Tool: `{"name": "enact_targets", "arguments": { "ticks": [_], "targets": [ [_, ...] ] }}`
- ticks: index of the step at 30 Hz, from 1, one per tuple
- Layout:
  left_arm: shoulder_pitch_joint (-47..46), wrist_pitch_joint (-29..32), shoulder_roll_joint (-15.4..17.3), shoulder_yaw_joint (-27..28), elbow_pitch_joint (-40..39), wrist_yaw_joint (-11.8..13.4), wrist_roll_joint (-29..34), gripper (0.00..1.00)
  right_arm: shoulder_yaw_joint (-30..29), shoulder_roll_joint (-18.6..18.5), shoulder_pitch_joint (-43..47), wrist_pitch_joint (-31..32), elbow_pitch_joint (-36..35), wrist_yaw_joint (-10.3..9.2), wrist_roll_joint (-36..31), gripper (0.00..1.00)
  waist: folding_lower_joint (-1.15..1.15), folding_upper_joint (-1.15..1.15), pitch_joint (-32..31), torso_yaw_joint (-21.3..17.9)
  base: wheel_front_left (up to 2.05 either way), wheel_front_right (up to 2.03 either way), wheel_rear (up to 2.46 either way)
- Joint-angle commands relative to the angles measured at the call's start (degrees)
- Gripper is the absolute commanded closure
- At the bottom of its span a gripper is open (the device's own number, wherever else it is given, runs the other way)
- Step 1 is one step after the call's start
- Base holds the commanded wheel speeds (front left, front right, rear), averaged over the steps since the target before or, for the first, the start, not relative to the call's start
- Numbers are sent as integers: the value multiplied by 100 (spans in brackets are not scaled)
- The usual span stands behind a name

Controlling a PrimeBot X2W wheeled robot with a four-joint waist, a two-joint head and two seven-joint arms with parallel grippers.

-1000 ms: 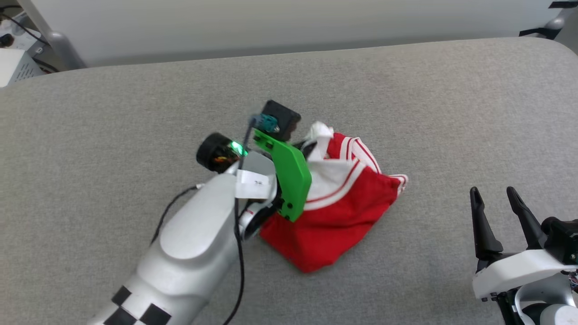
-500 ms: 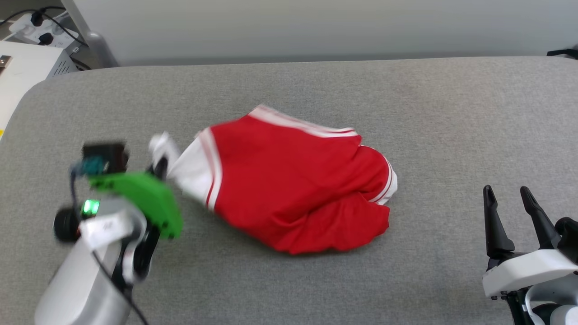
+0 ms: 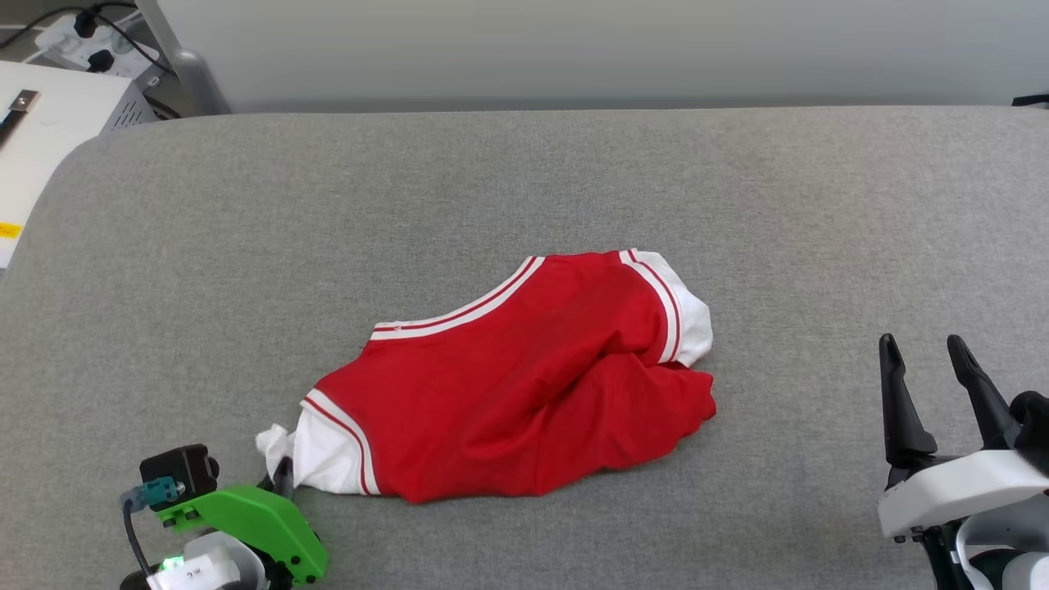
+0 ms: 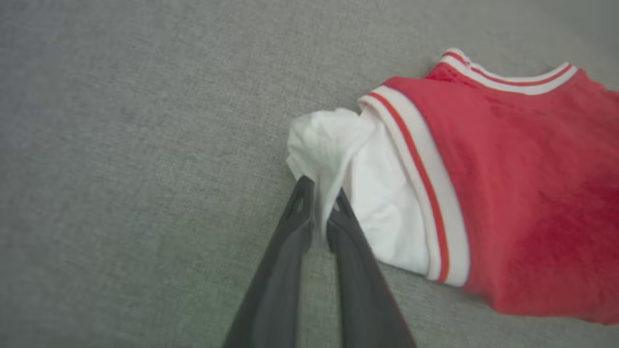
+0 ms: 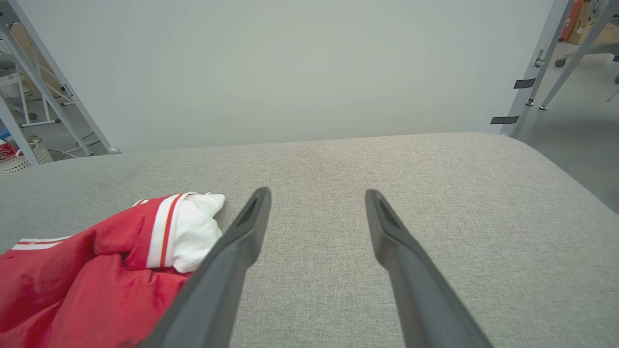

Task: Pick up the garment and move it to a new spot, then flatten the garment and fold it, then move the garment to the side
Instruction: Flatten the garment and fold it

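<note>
The garment [image 3: 508, 385] lies rumpled on the grey padded table [image 3: 524, 180]: a red body with white sleeves and red-and-white striped trim, its lettering hidden. My left gripper [image 3: 283, 475] is at the lower left of the head view, shut on the bunched end of the near white sleeve. In the left wrist view the gripper [image 4: 321, 191] has its two tips pinching a fold of that white sleeve [image 4: 338, 145] against the table. My right gripper [image 3: 926, 360] stands open and empty at the lower right, well clear of the garment [image 5: 96, 270]. Its fingers are spread wide, as the right gripper [image 5: 316, 198] shows in its own wrist view.
A white box [image 3: 49, 115] and a power strip [image 3: 74, 33] sit beyond the table's far left corner, beside a metal post [image 3: 184, 65]. A pale wall [image 3: 574, 49] backs the table. The table's right edge drops to floor with frame legs [image 5: 541, 63].
My left arm has dragged the sleeve left and toward the near edge, drawing the bunched garment out longer and flatter. The camera has shifted too. The right gripper has stayed put.
</note>
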Motion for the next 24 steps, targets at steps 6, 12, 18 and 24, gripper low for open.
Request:
{"name": "enact_targets", "arguments": {
  "ticks": [6,12,18,24],
  "targets": [
    [41,-1058,62,-25,-250,-160,511,0,-26,-14,47,100,-77,-5,-117,0,0,0,-251,-28,0,0,0],
    [38,-1708,121,-81,-683,-108,1019,0,-30,-14,120,184,-122,-5,-147,0,0,0,-422,-72,0,0,0],
    [76,-1855,130,-175,-1386,26,1470,0,-106,-14,106,286,-69,-5,-200,0,0,0,-452,-90,0,0,0],
    [101,-1815,84,-304,-1847,150,1631,0,23,-109,-247,868,403,-5,-15,0,0,0,-304,-34,0,0,0]
  ]
}}
